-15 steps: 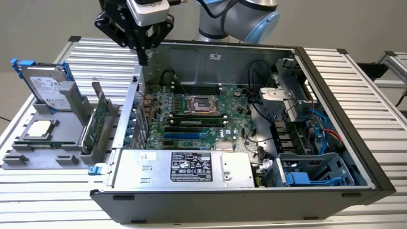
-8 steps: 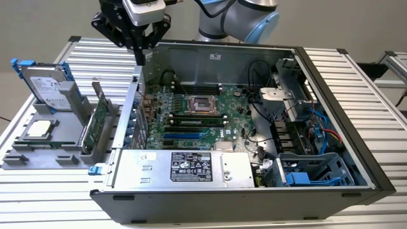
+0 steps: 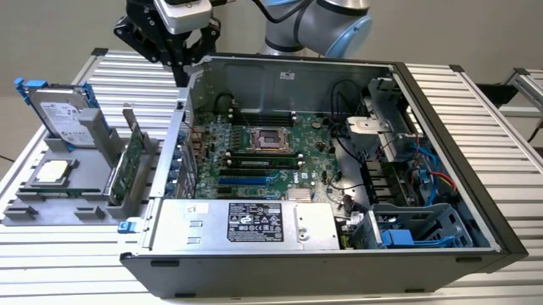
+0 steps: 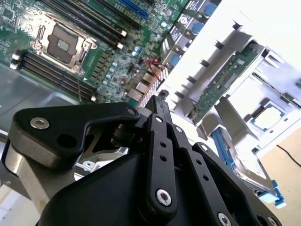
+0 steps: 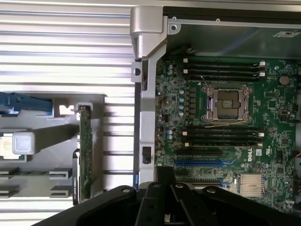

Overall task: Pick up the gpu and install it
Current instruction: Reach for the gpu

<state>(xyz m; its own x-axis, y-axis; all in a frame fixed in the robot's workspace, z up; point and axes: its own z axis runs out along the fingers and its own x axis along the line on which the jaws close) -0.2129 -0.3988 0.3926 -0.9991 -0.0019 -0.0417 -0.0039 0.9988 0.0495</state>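
Observation:
The gpu (image 3: 129,166) is a thin green card with a silver bracket. It stands on edge in a slot of the grey holder (image 3: 51,213), at the exterior view's left of the open computer case (image 3: 441,127). My gripper (image 3: 182,80) hangs above the case's back corner on that side, shut and empty, well behind the gpu and higher. In the first wrist view the gpu (image 5: 85,155) is edge-on beside the case wall, apart from the gripper (image 5: 165,175). In the second wrist view the gpu (image 4: 225,81) lies beyond the gripper (image 4: 161,98).
A silver hard drive (image 3: 63,114) with blue rails stands in the holder behind the gpu, and a square CPU chip (image 3: 53,171) lies beside it. Inside the case are the motherboard (image 3: 254,152), its CPU socket (image 5: 225,101), the power supply (image 3: 246,222) and cables.

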